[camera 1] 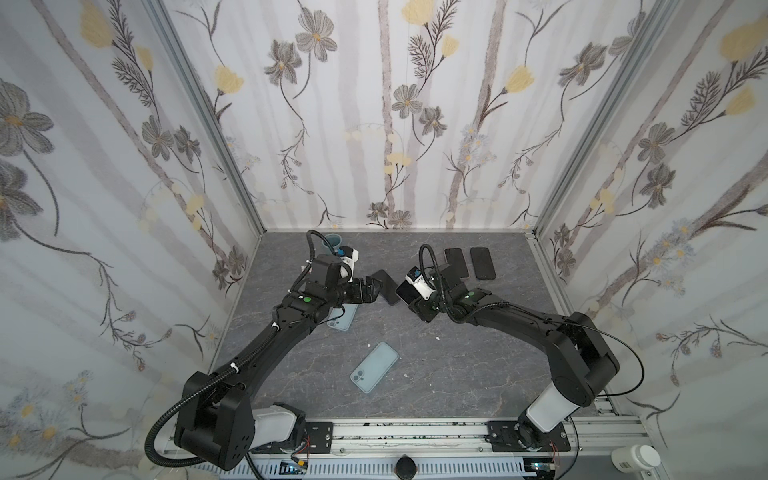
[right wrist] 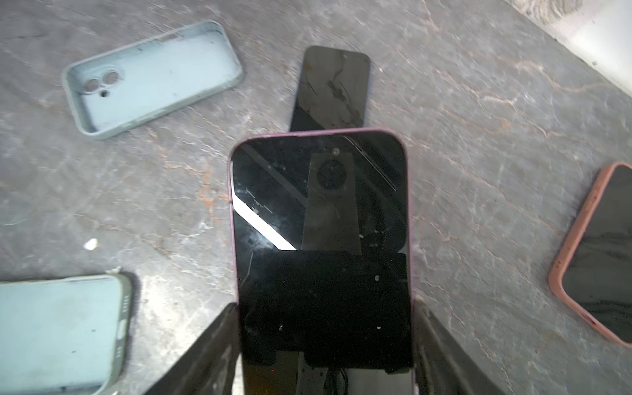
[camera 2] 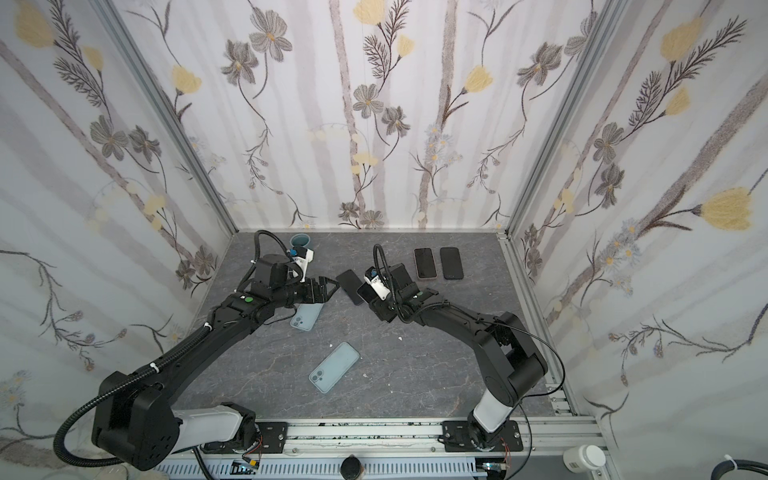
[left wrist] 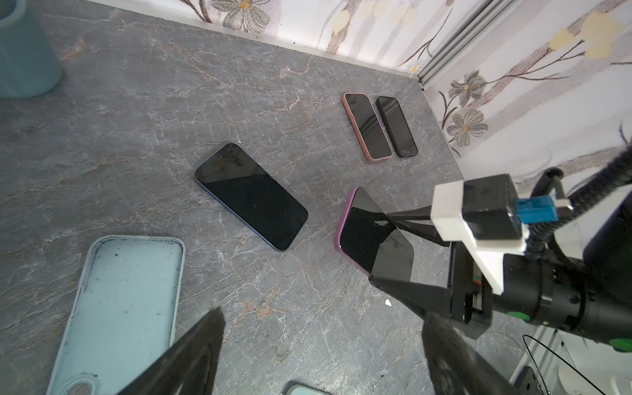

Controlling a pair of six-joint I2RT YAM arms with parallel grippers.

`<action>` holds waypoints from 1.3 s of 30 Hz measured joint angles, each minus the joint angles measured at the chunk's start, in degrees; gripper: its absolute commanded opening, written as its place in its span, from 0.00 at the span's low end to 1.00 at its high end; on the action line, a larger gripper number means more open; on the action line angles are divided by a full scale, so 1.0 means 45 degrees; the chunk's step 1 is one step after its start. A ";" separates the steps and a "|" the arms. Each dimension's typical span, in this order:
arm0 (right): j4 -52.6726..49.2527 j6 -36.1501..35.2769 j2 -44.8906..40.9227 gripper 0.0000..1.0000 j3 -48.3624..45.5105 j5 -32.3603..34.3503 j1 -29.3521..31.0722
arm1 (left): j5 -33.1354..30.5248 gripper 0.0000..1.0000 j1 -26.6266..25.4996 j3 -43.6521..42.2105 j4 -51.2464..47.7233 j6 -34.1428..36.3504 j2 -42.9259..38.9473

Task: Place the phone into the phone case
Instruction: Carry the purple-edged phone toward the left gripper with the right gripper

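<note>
Grey table (camera 1: 436, 374): looks like stone, everything sits on it.
near case (camera 1: 374, 368): pale blue, lies flat by itself, low middle of both top views.
open case (left wrist: 126, 301): pale blue, hollow side up, nothing inside, lower left of the left wrist view.
left gripper (left wrist: 321, 313): fingers wide apart, holds nothing, hangs over the table just beside the open case.
bare phone (left wrist: 251, 196): dark, cracked screen up, flat on the table, middle of the left wrist view, between both grippers, in no case.
right gripper (right wrist: 325, 304): clamped on the long sides of the purple phone.
purple phone (right wrist: 318, 205): purple rim, screen up, tilted.
pink phone (left wrist: 367, 126): side by side with the dark phone (left wrist: 396, 126), upper right.
cup (left wrist: 24, 51): blue, upper left corner.
</note>
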 measured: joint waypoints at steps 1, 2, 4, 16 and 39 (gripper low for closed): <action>0.0005 -0.0136 -0.0053 0.53 0.0010 -0.0165 0.0131 | 0.0073 0.89 0.0000 0.0000 0.0024 -0.0019 0.0024; 0.0010 -0.0228 -0.0097 0.53 0.0015 -0.0277 0.0228 | 0.0126 0.89 0.0000 0.0000 0.0029 -0.0029 0.0053; 0.0053 -0.0466 -0.0204 0.53 0.0015 -0.0559 0.0495 | 0.0301 0.89 0.0000 0.0000 0.0068 -0.0087 0.0126; 0.0942 -0.1180 -0.0389 0.53 -0.0010 -0.1676 0.1447 | 0.1277 0.73 0.0000 0.0005 0.0175 -0.0413 0.0607; 0.2331 -0.1258 -0.0986 0.53 -0.0437 -0.1787 0.1690 | 0.2647 0.41 0.0000 0.0097 0.0189 -0.0442 0.1054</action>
